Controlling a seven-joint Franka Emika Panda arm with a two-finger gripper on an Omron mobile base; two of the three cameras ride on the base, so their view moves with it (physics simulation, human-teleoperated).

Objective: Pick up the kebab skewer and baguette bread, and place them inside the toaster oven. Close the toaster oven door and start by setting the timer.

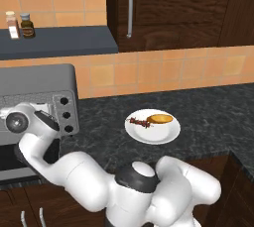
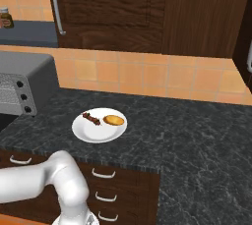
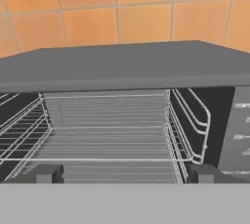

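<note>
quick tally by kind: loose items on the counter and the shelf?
Food on the plate: 2, kebab skewer and baguette bread
Plates: 1, white plate
Jars on the shelf: 2
Appliances: 1, toaster oven
Total: 6

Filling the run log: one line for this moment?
gripper: open, facing grey toaster oven wire rack | dark red kebab skewer, golden baguette bread: on white plate

A glossy white robot arm [image 1: 99, 181] built of fat, rounded segments. Dark grey bands and a black dome cap mark its joints. One end joint shows a round black disc with a silver centre.
</note>
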